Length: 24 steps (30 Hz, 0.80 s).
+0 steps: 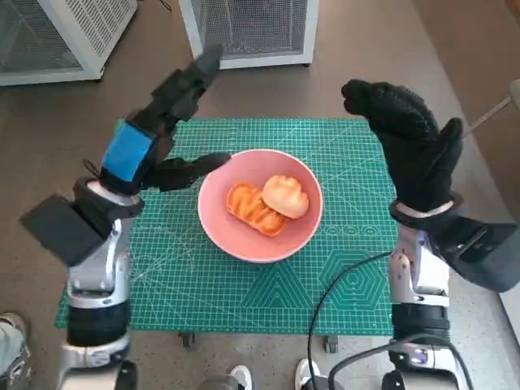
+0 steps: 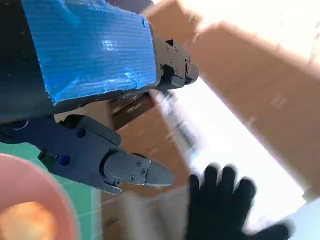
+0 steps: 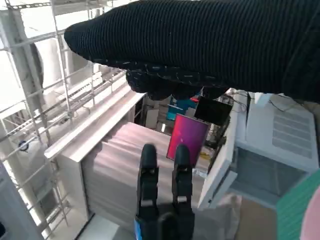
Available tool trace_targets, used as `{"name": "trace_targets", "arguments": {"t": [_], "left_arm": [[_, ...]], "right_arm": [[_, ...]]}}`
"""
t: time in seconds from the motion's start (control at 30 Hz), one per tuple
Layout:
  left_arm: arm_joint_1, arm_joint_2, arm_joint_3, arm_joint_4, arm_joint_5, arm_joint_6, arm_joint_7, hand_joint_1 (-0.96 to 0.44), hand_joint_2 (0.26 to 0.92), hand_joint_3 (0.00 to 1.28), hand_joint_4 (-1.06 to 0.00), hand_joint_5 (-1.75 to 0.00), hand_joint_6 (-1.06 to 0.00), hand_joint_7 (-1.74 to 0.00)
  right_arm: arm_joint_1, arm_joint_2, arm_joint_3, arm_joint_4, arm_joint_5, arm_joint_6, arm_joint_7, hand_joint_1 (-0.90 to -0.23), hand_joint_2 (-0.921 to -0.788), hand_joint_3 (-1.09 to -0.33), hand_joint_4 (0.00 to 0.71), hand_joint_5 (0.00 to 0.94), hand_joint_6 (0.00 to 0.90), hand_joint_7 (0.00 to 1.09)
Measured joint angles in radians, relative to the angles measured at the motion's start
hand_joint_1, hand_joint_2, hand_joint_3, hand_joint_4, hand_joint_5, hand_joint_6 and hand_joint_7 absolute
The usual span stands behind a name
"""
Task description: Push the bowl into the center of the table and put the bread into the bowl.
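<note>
A pink bowl (image 1: 236, 231) sits near the middle of the green mat (image 1: 341, 276), with two pieces of golden bread (image 1: 268, 203) inside it. My left hand (image 1: 166, 122), black with blue tape, is raised beside the bowl's left edge, fingers spread and holding nothing; its thumb points toward the bowl rim. My gloved right hand (image 1: 410, 142) is raised to the right of the bowl, fingers apart and empty. In the left wrist view the bowl (image 2: 55, 200) and bread (image 2: 27, 222) show at one corner, with the right hand (image 2: 220, 205) beyond. The right wrist view shows the left hand (image 3: 162, 200).
White mesh cabinets (image 1: 252, 28) stand on the brown floor beyond the table. A black cable (image 1: 341, 284) loops over the mat's front right corner. Shoes (image 1: 240, 378) show below the table's front edge.
</note>
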Motion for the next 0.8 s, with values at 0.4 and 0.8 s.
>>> {"name": "trace_targets", "arguments": {"t": [0.4, 0.8], "left_arm": [[0.028, -0.056, -0.002, -0.002, -0.037, -0.096, 0.065, -0.67, 0.921, 0.38, -0.26, -0.04, -0.27, -0.05], [0.03, -0.055, -0.023, -0.009, -0.049, -0.091, 0.07, -0.66, 0.921, 0.35, -0.26, -0.03, -0.27, -0.05]], "right_arm": [[-0.046, -0.004, 0.0, -0.007, -0.021, 0.009, -0.013, -0.679, -0.921, -0.78, 0.223, 0.007, 0.108, 0.38], [-0.065, -0.006, -0.001, 0.02, -0.029, 0.001, -0.014, -0.67, -0.921, -0.785, 0.226, 0.006, 0.125, 0.38]]}}
